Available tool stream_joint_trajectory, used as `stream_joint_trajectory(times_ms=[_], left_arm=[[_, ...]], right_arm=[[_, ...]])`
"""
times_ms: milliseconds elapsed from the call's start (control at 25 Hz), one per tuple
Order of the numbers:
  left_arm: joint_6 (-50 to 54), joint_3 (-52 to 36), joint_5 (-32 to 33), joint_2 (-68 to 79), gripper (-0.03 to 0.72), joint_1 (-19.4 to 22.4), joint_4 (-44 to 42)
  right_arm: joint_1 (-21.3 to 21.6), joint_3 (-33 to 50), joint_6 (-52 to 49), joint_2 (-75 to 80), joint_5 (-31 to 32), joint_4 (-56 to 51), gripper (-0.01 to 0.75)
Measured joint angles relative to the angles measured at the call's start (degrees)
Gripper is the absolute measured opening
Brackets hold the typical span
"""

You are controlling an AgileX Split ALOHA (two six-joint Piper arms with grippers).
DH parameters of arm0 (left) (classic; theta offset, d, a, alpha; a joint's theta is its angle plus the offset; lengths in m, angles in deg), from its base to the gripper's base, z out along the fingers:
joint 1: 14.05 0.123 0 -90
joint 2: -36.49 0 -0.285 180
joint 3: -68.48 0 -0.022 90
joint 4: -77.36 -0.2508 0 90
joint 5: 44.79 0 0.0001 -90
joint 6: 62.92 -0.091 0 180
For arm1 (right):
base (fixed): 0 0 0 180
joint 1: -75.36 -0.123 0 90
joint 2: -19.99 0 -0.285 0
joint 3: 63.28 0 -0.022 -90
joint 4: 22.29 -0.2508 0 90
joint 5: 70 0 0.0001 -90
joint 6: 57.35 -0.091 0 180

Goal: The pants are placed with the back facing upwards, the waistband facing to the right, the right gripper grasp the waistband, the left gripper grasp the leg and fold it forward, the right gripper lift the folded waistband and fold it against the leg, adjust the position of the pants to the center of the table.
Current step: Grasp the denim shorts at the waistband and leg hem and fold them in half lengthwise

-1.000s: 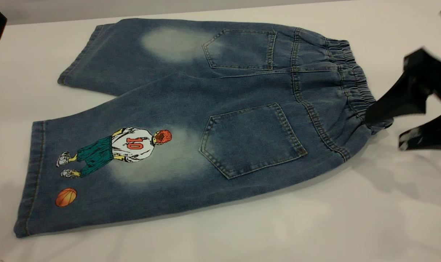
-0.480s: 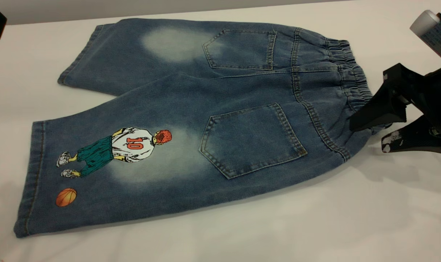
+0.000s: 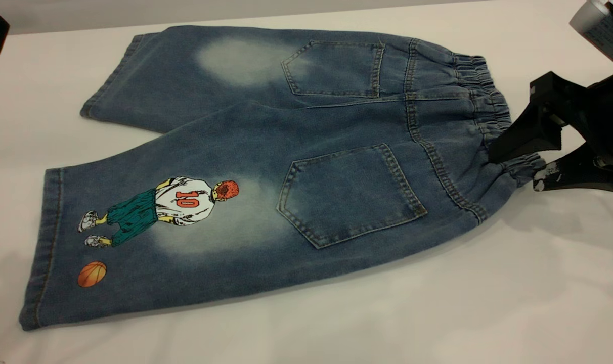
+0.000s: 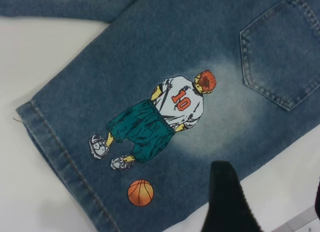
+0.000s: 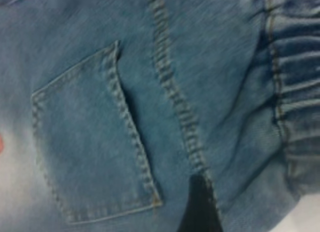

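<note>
Right pincer point(image 3: 516, 169) straddles waistband point(image 3: 488, 119) at 3 o'clock, fingers wide, ready to pinch. Left pincer point(image 4: 270, 202) over leg point(image 4: 150, 122), spread unclear.

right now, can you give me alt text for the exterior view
Blue denim pants lie flat, back up, on a white table, with the right tool at the elastic waistband, one finger above the near corner and one beside it. The near leg shows a basketball-player print; the left tool sits out of frame.
</note>
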Motion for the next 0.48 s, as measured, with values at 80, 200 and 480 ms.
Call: stream_joint_trajectory(times_ms=[80, 200, 480], left_arm=[[0.0, 0.0, 0.0, 0.0, 0.383, 0.0, 0.0], [0.0, 0.0, 0.0, 0.0, 0.383, 0.0, 0.0], [0.0, 0.0, 0.1, 0.0, 0.383, 0.0, 0.0]], right_arm=[[0.0, -0.8, 0.0, 1.2, -0.1, 0.1, 0.461], [0.1, -2.1, -0.7, 3.1, -0.3, 0.1, 0.461], [0.6, -2.2, -6.3, 5.4, -0.2, 0.6, 0.459]])
